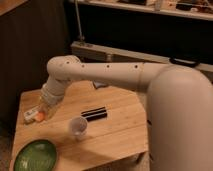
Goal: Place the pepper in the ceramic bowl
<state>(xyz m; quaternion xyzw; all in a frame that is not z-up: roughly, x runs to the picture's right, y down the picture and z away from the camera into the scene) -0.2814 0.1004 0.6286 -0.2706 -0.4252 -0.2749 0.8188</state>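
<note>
The small orange pepper point(39, 117) shows at the left of the wooden table point(115, 132), where a white printed tube point(30, 115) lies. My gripper point(45, 107) hangs at the end of the white arm, high over the table, and is shut. The pepper shows right under its tip; whether it is gripped cannot be told. The green ceramic bowl point(35, 156) sits at the table's front left corner, with nothing in it, nearer the camera than the gripper.
A small translucent plastic cup point(78, 127) stands mid-table, right of the gripper. Two black sticks point(94, 113) lie behind it. A small light-coloured item point(100, 84) lies at the table's far edge. A dark shelf unit stands behind the table.
</note>
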